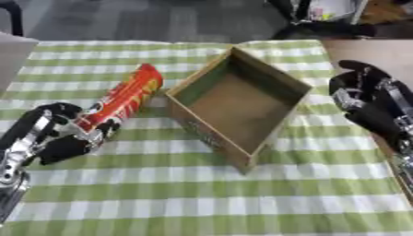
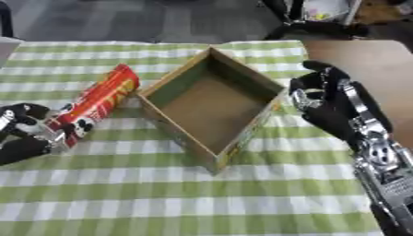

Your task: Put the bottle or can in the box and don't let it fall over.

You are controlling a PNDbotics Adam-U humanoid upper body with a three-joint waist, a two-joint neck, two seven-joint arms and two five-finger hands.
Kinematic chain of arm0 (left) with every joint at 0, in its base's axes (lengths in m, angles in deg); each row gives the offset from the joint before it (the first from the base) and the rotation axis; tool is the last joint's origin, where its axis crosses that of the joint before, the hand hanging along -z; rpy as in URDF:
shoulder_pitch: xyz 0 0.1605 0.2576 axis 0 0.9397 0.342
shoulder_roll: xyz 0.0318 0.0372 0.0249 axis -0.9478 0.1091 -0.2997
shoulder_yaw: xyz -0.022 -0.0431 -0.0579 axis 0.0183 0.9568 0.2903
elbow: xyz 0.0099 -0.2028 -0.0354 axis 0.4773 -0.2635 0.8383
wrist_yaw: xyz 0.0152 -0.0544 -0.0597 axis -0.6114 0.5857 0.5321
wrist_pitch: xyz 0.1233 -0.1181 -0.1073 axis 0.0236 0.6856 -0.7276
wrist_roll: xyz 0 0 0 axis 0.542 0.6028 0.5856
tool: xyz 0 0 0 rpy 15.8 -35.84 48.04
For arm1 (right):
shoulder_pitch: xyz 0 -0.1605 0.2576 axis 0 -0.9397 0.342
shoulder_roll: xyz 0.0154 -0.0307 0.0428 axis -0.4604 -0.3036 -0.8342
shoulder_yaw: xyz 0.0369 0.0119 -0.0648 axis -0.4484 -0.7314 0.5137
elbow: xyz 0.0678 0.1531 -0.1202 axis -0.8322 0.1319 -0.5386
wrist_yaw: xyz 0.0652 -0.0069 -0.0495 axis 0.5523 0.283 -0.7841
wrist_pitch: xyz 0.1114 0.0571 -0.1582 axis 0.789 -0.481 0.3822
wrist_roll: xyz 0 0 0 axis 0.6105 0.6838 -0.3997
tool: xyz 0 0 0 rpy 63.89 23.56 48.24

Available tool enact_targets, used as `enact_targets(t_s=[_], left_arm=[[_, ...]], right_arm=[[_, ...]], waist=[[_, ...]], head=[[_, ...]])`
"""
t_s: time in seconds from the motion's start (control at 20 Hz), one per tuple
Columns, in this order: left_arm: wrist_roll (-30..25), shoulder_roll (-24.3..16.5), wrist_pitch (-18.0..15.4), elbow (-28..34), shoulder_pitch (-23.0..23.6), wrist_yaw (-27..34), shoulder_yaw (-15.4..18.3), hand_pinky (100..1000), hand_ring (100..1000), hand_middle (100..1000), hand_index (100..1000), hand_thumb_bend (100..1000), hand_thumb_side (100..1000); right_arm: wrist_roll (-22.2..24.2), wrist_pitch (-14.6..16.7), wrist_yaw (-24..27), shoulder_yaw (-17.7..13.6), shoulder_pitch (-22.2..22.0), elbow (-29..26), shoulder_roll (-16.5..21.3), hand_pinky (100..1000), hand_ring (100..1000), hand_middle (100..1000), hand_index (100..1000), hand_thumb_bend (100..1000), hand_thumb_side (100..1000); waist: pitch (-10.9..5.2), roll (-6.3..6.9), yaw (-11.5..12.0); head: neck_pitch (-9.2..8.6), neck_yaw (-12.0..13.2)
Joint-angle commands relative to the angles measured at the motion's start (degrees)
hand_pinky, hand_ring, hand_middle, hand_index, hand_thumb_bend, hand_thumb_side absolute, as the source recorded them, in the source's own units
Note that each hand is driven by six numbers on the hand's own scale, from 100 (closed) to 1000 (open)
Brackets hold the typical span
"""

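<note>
No readable lettering on the red can (image 1: 122, 102), only blurred markings

Red can (image 1: 121, 103): glossy printed skin, metallic-looking silver end. Box (image 1: 238, 106): matt brown wood, plain inside. Surface under a green-white checked cloth (image 1: 202, 193), matt, woven look. Left hand (image 1: 48, 133) and right hand (image 2: 331, 103): black matt plastic with shiny silver metal joints.

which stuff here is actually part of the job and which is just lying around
Part of the job:
- red can, tilted, its lower end held in the left hand
- open wooden box, nothing in it
- right hand, beside the box, holding nothing

Just lying about:
- green checked tablecloth
- dark items past the table's far edge, too unclear to name
</note>
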Motion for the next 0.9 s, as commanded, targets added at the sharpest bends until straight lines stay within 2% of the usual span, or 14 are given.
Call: enact_targets(t_s=[0.05,0.9], left_arm=[[0.33,-0.41,0.03,0.11,-1.14,-0.78,0.24,768,829,753,843,434,529],[1.22,0.38,-0.25,-3.93,-3.99,-6.40,0.64,782,839,765,846,456,493]], right_arm=[[0.18,0.13,-0.39,-0.34,0.73,-1.02,0.77,752,777,667,871,155,389],[0.37,0.10,-0.71,-0.32,1.38,-1.15,0.55,753,779,669,872,161,385]], waist=[[0.45,-0.82,-0.10],[2.82,-1.65,-0.45]], head=[[-0.93,0.23],[-1.62,0.92]])
